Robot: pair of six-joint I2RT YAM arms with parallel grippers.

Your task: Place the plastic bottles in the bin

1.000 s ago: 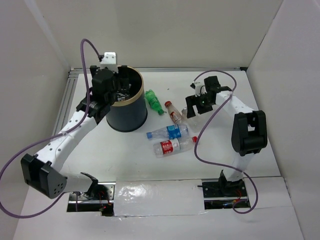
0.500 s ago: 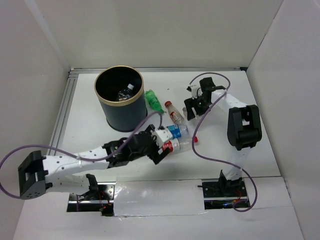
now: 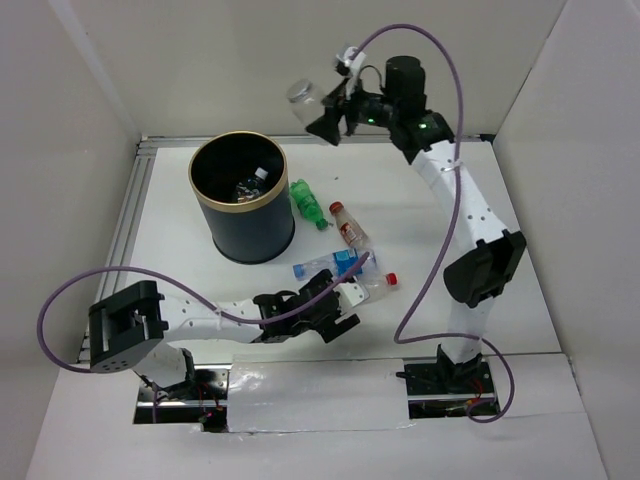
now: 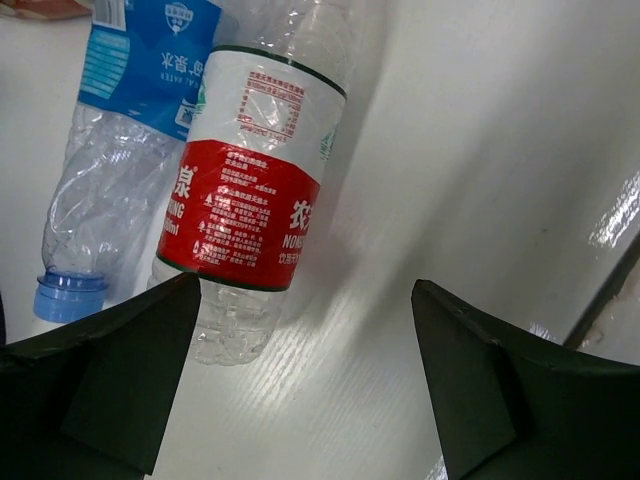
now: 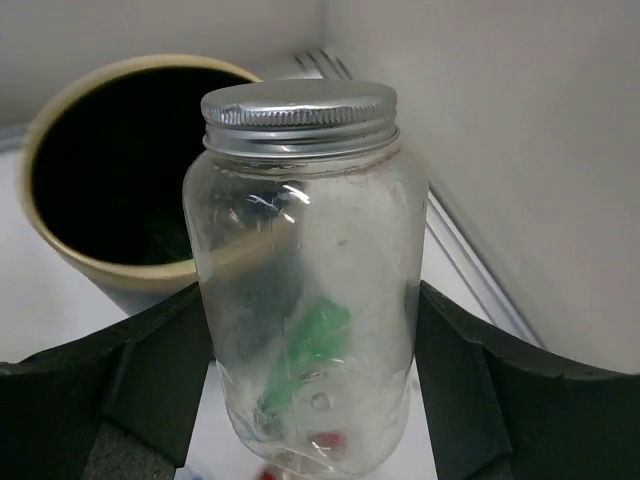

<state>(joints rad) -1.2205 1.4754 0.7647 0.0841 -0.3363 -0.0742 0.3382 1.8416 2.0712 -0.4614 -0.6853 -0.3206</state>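
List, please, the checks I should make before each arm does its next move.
1. Right claw holds the clear jar: ok, clamped on both sides.
2. Jar above the bin opening: not ok, the bin sits off to one side.
3. Jar is plastic: cannot tell; its lid looks metallic.
4. Left claw open: ok.
5. Red-labelled bottle centred in the left claw: not ok, it lies toward one side, beside the blue-labelled bottle.
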